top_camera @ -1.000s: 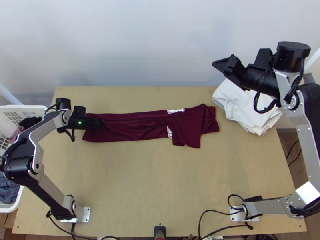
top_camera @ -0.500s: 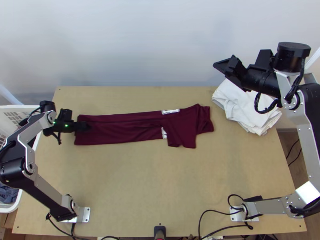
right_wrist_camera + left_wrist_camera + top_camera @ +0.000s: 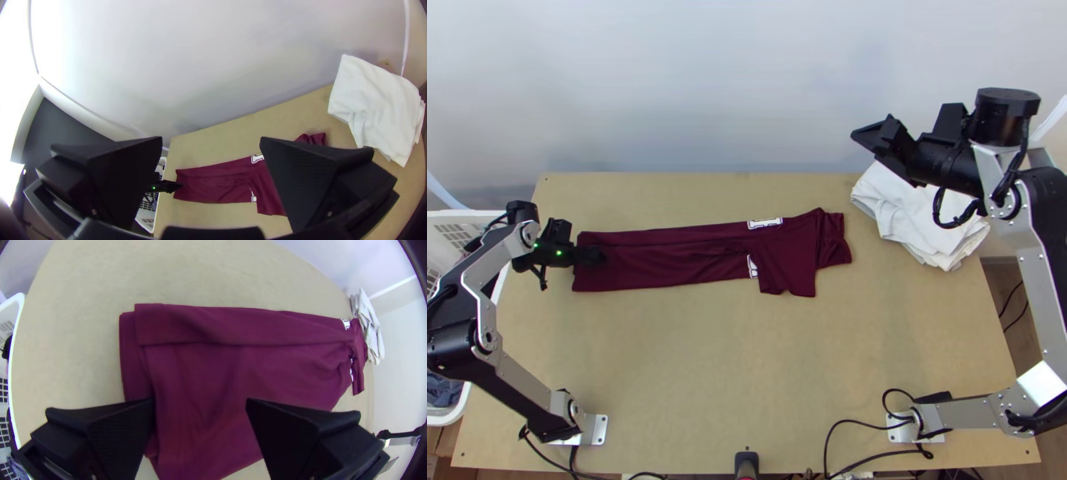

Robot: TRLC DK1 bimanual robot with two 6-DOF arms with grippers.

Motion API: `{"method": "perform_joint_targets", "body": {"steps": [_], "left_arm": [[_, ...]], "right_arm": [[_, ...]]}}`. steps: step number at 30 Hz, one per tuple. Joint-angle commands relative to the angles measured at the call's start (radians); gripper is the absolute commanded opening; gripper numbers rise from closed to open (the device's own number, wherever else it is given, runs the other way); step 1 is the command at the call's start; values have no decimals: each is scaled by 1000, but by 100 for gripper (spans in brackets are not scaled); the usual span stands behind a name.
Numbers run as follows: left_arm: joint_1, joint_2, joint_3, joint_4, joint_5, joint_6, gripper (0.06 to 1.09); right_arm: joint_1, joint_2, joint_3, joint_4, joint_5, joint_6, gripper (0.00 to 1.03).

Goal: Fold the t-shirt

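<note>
My left gripper (image 3: 595,254) is at the hem end of the dark red t-shirt (image 3: 683,260), which lies on the table as a long narrow strip, its sides folded inward and the sleeve end to the right. In the left wrist view, the left gripper (image 3: 202,406) is closed, its fingers holding the layered hem of the shirt (image 3: 267,373). High at the upper right, my right gripper (image 3: 893,144) is held away from the shirt. The right wrist view has this right gripper (image 3: 211,144) closed, with the shirt (image 3: 213,184) farther off beyond its fingers.
A stack of folded white cloth (image 3: 915,212) lies at the table's back right corner, partly beneath the right gripper. At the left edge stands a white basket (image 3: 483,214) holding clothes. Bare tabletop (image 3: 731,376) stretches in front of the shirt.
The shirt has slid left along the table together with my left gripper, mostly between the two earlier frames. The right arm has barely shifted.
</note>
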Motion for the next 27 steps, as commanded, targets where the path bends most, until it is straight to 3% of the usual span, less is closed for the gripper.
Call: {"method": "perform_joint_targets", "body": {"steps": [1,15,20,27], "left_arm": [[35,-53,11,-30,-9,39,99],[79,42,18,-11,-44,61,99],[56,114,45,-2,-47,15,99],[-31,139,43,-22,37,-77,93]], "right_arm": [[5,-12,-40,6,-7,-1,99],[9,-20,-66,21,-7,-2,99],[6,-21,-51,20,-5,-4,99],[5,-21,-48,20,-5,-4,99]]}}
